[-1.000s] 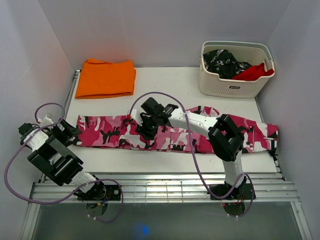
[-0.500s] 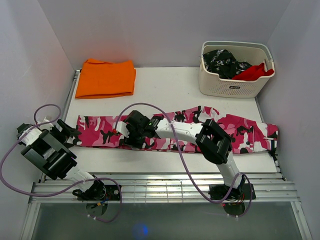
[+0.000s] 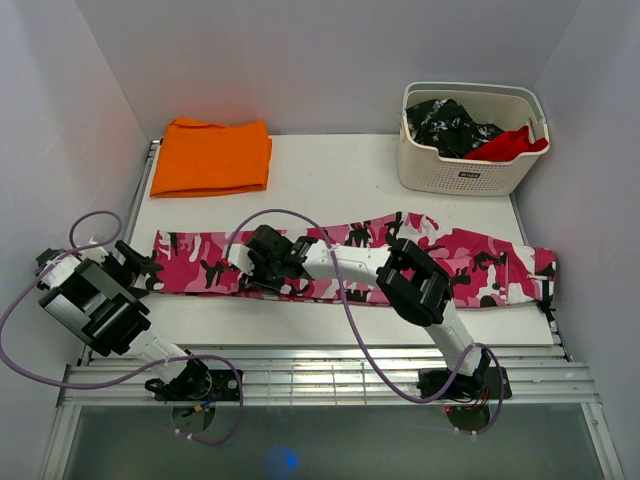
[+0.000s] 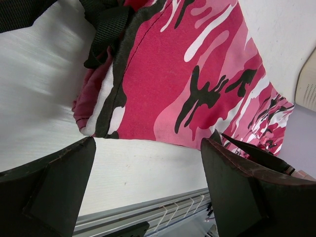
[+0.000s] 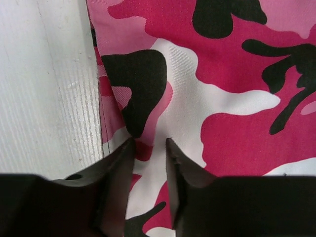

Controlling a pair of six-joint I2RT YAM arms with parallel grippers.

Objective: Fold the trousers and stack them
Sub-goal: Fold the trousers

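The trousers (image 3: 480, 265), in pink, white and black camouflage, lie flat and stretched left to right across the table. My right arm reaches left over them. The right gripper (image 3: 258, 268) rests on their left half, about a third of the way in from the left end. In the right wrist view its jaws (image 5: 149, 148) stand a narrow gap apart on flat cloth (image 5: 222, 98), beside a stitched edge, with no fold between them. My left gripper (image 3: 135, 265) is wide open and empty beside the trousers' left end (image 4: 197, 74), over bare table (image 4: 148, 173).
A folded orange cloth (image 3: 212, 155) lies at the back left. A white basket (image 3: 470, 170) at the back right holds a black-and-white speckled garment (image 3: 445, 125) and a red cloth (image 3: 510, 145). A metal rail (image 3: 330, 375) runs along the near edge. The right arm's purple cable loops over the trousers.
My right gripper has slid left along the trousers, from near their middle towards the left end. The left arm has shifted slightly. The trousers have not visibly moved.
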